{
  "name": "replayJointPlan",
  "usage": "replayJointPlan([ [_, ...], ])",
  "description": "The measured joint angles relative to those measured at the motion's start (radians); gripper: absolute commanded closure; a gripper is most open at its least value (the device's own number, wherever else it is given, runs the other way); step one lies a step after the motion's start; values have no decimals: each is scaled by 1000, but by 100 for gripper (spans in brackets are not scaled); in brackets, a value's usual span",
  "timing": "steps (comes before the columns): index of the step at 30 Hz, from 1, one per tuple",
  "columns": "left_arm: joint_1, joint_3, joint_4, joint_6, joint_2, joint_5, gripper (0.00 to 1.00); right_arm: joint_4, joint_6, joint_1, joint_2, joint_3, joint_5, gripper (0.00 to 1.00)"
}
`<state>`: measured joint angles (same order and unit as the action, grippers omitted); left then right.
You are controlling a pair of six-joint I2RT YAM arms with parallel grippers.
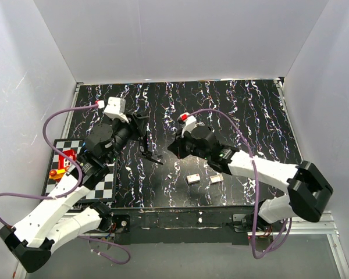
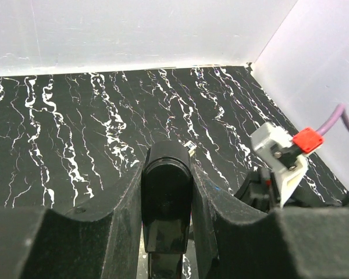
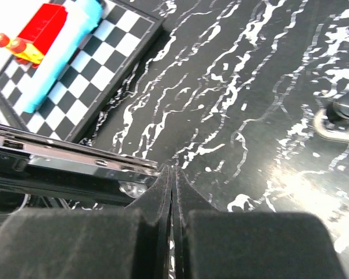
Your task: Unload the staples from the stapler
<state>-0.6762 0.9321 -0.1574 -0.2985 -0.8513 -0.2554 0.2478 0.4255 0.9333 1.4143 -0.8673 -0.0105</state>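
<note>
Left arm: I find it rising from its base at the near left and reaching inward, wrist turned toward the centre. Left gripper: fingers part-closed, clamped on both sides of the stapler. Right arm: folded at the elbow on the far right, forearm stretched leftward. Right gripper: pads pressed flat together. I note the two grippers stand close, facing one another.

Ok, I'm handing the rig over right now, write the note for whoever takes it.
Left gripper: shut on the stapler, held off the table.
Right gripper: shut, tips at the end of the stapler's silver strip.
Two pale blocks lie on the table, apart from both grippers.
Done: stapler picked up.
Left: get the staples out; I cannot tell whether any are out yet.
</note>
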Motion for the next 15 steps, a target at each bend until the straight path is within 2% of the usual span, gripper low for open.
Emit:
replayJointPlan([
  [7,0,0,-44,7,58,6,100,-183,-72,0,-172,-2,102,99],
  [11,0,0,-49,6,83,14,100,-261,-59,0,-267,1,62,99],
  [15,0,0,-49,6,89,24,100,-268,-9,31,-330,55,-18,99],
])
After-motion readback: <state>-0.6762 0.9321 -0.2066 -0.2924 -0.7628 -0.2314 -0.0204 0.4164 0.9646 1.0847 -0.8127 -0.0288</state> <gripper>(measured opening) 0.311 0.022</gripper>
